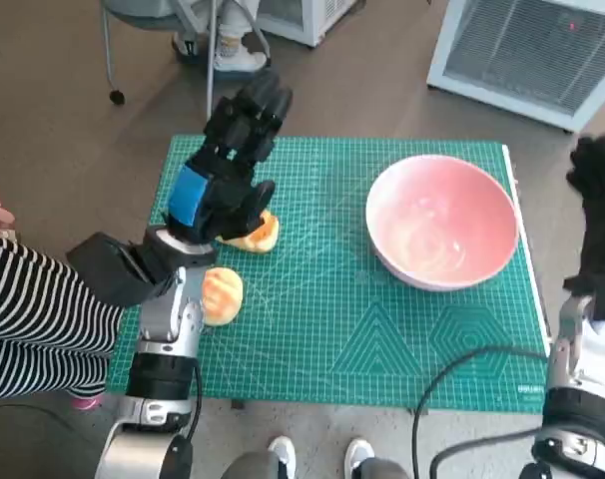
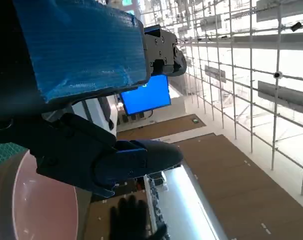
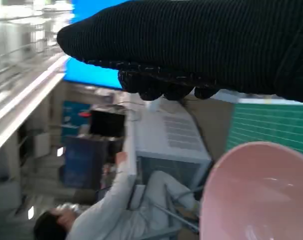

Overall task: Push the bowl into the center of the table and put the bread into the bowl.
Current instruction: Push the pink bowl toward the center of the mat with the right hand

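1. A pink bowl [image 1: 441,221] is seen upright on the right part of the green cutting mat [image 1: 332,329] that covers the worktop, close to the mat's right edge.
2. Two pieces of bread are found on the mat's left part: one bread piece [image 1: 257,234] lies partly under the left hand [image 1: 223,180], the other bread piece [image 1: 221,294] lies nearer the robot, just beside the left forearm [image 1: 168,329].
3. The left hand is held over the farther piece with its fingers [image 1: 251,115] stretched out and apart; the bread is not touched.
4. The right hand [image 1: 597,215] is held at the mat's right edge, just beside the bowl; its fingers [image 3: 161,87] are seen stretched out, with nothing in them.
5. Bare mat lies between the bread and the bowl.
6. Around the worktop are seen a striped sleeve [image 1: 33,309] at the left, shoes [image 1: 317,454] at the near edge, a chair [image 1: 163,20] beyond, and a white grilled unit [image 1: 532,50] at the far right.
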